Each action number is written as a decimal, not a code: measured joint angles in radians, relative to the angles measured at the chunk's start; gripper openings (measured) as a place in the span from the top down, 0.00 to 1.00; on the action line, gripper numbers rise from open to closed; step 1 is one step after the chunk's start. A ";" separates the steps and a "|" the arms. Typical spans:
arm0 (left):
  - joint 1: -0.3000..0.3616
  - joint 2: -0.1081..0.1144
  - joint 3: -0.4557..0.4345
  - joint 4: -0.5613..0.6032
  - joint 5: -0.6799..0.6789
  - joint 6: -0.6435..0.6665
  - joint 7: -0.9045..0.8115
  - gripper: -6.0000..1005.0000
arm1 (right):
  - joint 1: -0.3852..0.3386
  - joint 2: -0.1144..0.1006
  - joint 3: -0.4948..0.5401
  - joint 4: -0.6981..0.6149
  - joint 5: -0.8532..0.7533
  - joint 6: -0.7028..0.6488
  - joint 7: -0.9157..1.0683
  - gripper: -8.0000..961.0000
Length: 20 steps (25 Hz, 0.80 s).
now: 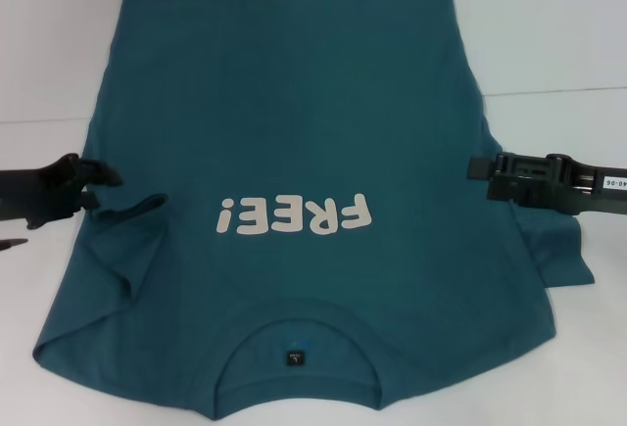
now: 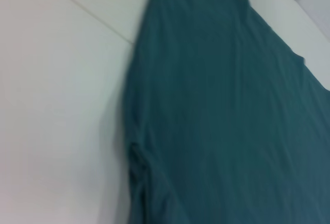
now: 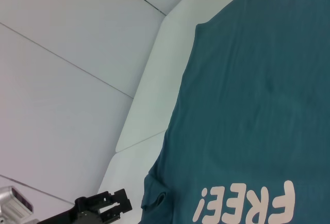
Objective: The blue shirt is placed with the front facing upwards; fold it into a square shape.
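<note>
White table (image 1: 568, 34) carries the blue shirt (image 1: 294, 132), spread flat, front up, collar nearest the robot, lettering showing.

You see matt teal cotton T-shirt (image 1: 294, 122), smooth cream lettering (image 1: 294, 216), ribbed collar (image 1: 299, 323), matt black plastic grippers at 3 and 9 o'clock, smooth white table (image 1: 549, 24).

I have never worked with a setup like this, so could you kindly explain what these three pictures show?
A two-armed robot stands at a white table. The head view looks down from its head; the other two come from cameras on its wrists. A blue shirt lies flat, front up, its "FREE!" lettering and collar nearest the robot. The left gripper sits at the shirt's left edge and the right gripper at its right edge. Whether either grips cloth is unclear. The right wrist view also shows the left gripper across the shirt.
</note>
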<state>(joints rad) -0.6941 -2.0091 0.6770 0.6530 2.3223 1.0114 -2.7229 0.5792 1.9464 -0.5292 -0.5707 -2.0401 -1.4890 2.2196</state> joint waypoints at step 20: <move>-0.005 -0.008 0.004 -0.098 0.004 -0.149 0.011 0.56 | -0.002 0.001 0.000 0.000 -0.001 0.004 0.000 0.20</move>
<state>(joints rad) -0.6992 -2.0173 0.6810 0.5548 2.3258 0.8623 -2.7115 0.5768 1.9478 -0.5292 -0.5707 -2.0415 -1.4848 2.2196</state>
